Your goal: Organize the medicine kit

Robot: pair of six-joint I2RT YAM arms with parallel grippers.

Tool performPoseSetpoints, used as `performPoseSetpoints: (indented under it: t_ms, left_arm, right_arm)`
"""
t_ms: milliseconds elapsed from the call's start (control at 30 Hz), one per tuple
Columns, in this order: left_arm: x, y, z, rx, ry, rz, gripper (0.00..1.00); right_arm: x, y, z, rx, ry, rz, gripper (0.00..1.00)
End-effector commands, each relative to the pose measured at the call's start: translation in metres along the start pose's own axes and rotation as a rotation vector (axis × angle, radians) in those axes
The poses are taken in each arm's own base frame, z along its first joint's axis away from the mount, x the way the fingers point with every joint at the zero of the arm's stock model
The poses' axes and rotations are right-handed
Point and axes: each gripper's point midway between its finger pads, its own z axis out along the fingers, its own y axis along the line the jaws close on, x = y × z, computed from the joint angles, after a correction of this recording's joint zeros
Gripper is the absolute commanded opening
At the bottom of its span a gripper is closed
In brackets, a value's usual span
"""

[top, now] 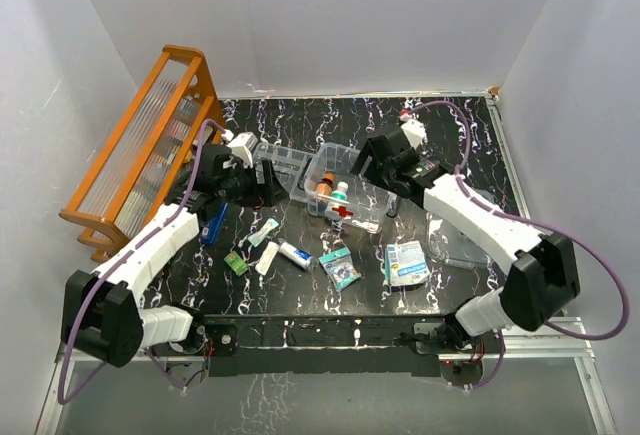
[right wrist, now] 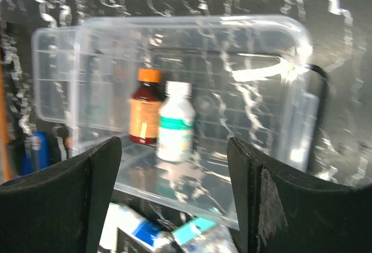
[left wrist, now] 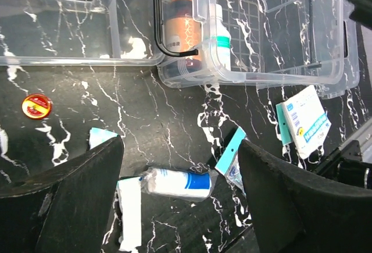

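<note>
The medicine kit (top: 345, 183) is a clear box with a red cross on its near side, standing open mid-table. Inside stand a brown bottle with an orange cap (top: 323, 188) and a white bottle with a green band (top: 341, 195). My left gripper (top: 268, 187) hovers open just left of the kit. In the left wrist view a white-and-blue roll (left wrist: 177, 183) lies on the table between its fingertips (left wrist: 78, 186). My right gripper (top: 376, 161) is open at the kit's far right. Its wrist view looks into the kit (right wrist: 256, 84), with both bottles (right wrist: 175, 120) ahead.
A shallow clear divided tray (top: 284, 163) lies left of the kit. An orange wooden rack (top: 150, 150) stands at the far left. Tubes, a green box (top: 236, 264), packets (top: 340, 268) and a white-blue pouch (top: 405, 263) lie along the front. A clear lid-like piece (top: 458, 243) rests under the right arm.
</note>
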Motion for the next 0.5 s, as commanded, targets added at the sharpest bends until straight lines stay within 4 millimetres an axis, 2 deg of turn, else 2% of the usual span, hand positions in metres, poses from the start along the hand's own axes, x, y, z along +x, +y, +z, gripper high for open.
performPoseSetpoints:
  t_ms: [0,133,333,467]
  left_arm:
    - [-0.022,-0.025,0.003,0.105,-0.01,-0.022,0.77]
    - [-0.024,-0.032,0.01,0.143,0.01,-0.06,0.76]
    - [-0.023,-0.04,0.027,0.207,0.045,-0.15,0.74]
    - [-0.022,-0.046,0.04,0.251,0.08,-0.203,0.69]
  right_arm:
    - [0.005,-0.055,-0.023,0.173,-0.022,-0.084,0.71]
    - [0.015,-0.079,-0.036,0.216,-0.009,-0.093,0.7]
    - [0.034,-0.078,-0.042,0.154,0.07,-0.122,0.66]
    - [0.037,-0.092,-0.034,0.194,0.057,-0.114,0.6]
